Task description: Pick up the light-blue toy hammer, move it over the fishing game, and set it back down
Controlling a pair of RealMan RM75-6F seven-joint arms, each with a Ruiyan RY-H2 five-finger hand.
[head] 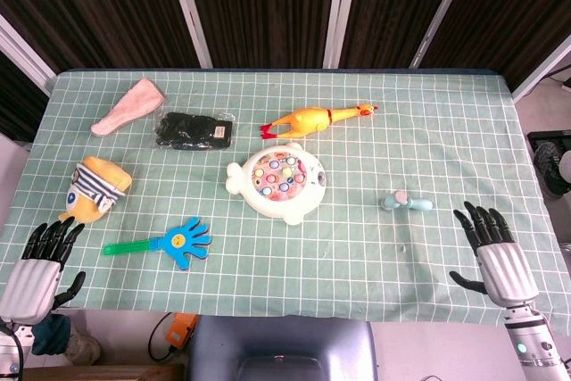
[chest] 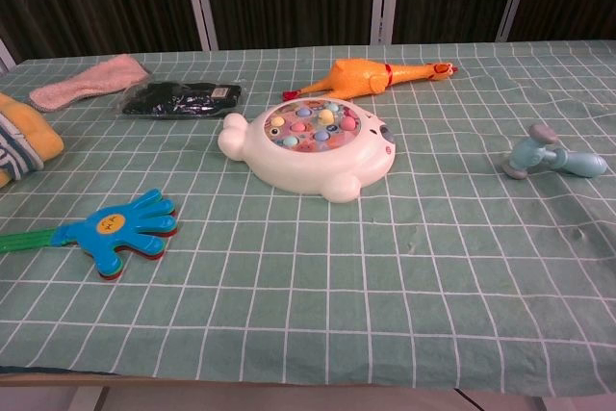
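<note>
Tablecloth (head: pixel 375 247) green with white grid. Hammer (head: pixel 407 202) light blue, grey head. Fishing game (head: pixel 278 182) white, multicoloured fish. Rubber chicken (head: pixel 312 120) yellow-orange. Hand clapper (head: pixel 183 240) blue, green handle. Cloth (head: pixel 129 105) pink at far-left corner.

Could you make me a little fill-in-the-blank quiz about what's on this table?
1. The light-blue toy hammer lies nearest the robot's ____ hand.
2. The rubber chicken is coloured ____.
3. The fishing game sits between the hammer and the blue ____-shaped clapper.

Missing words: right; yellow; hand
</note>
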